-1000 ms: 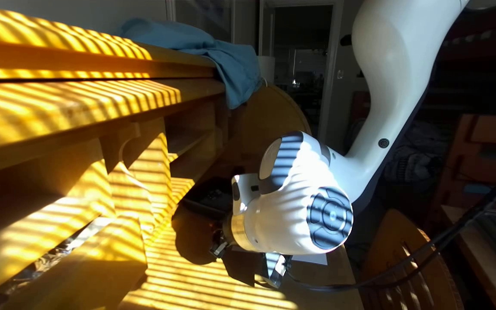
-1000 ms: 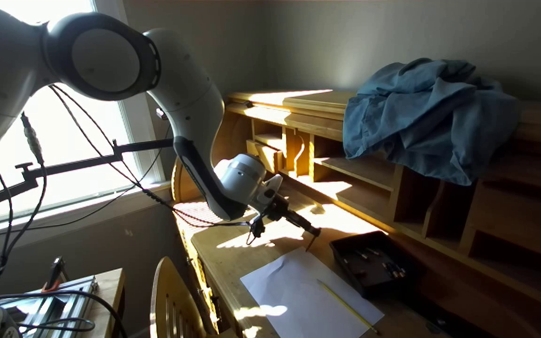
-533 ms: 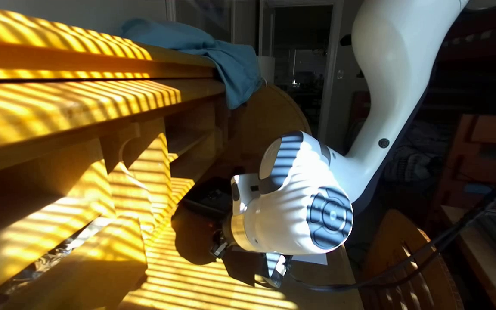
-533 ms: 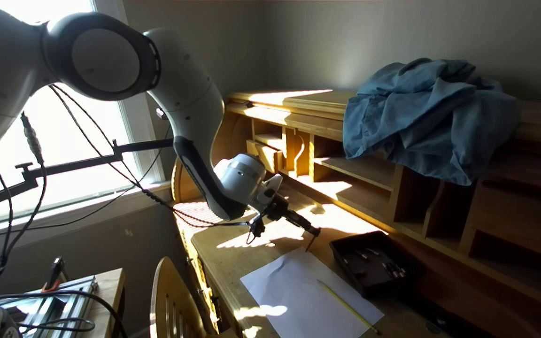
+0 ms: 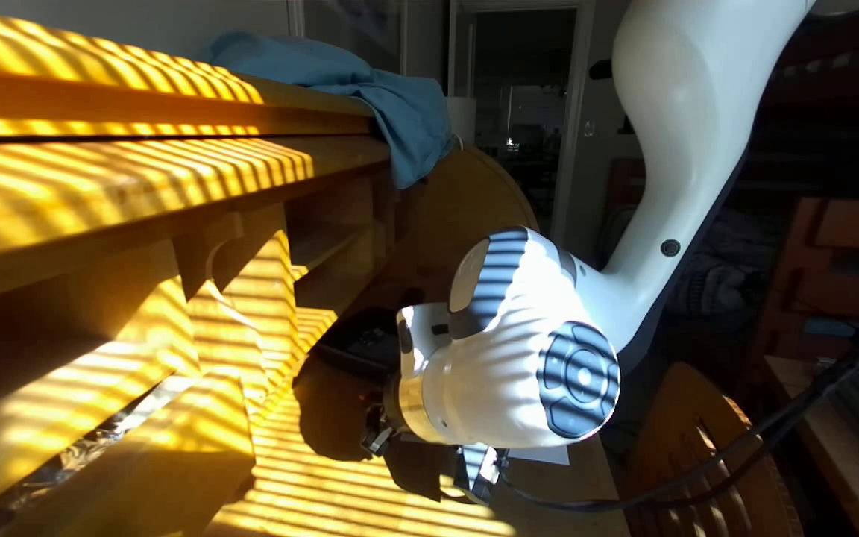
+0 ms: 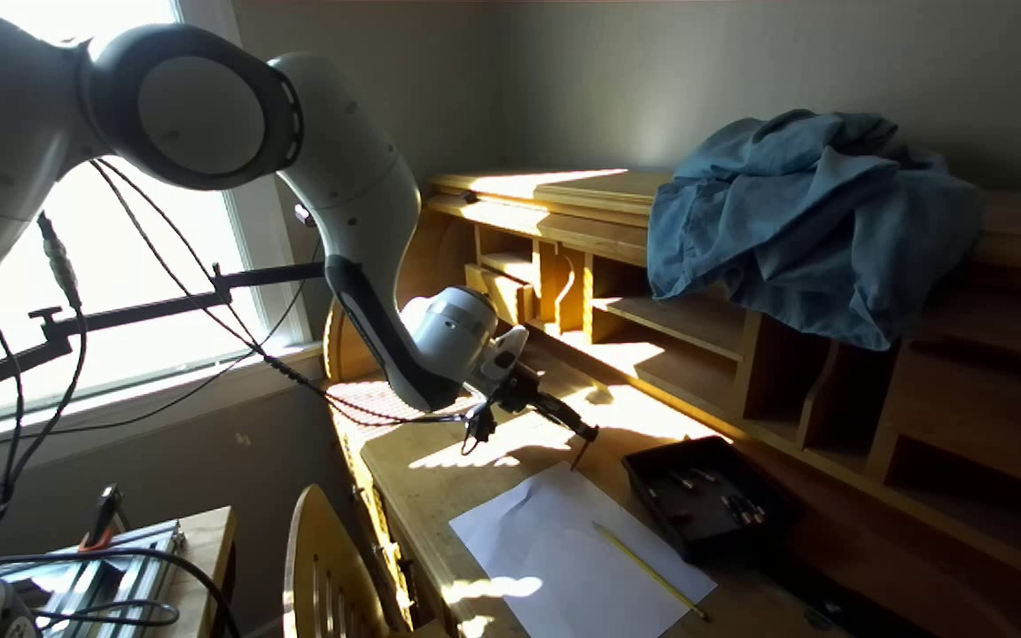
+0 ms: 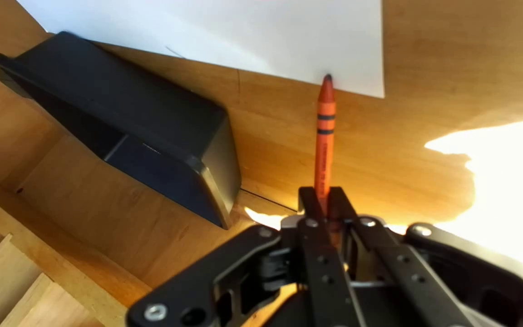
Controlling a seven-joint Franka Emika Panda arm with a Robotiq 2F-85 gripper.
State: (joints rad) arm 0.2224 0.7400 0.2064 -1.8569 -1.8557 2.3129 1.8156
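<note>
Paper [image 6: 546, 540] had just slid slightly across the desk [image 6: 426, 492], the pencil [image 6: 650, 571] on it going along, as the end effector [image 7: 323, 194] shifted the same way. Pinched in its narrowed jaws, the orange crayon [image 7: 326, 141] reached just inside the paper's edge; its tip probably dragged the paper rather than gliding over it.

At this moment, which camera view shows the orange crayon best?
The wrist view: the orange crayon is large there, its dark tip and bands clear. An exterior view shows it only as a thin stick; elsewhere I cannot make it out.
</note>
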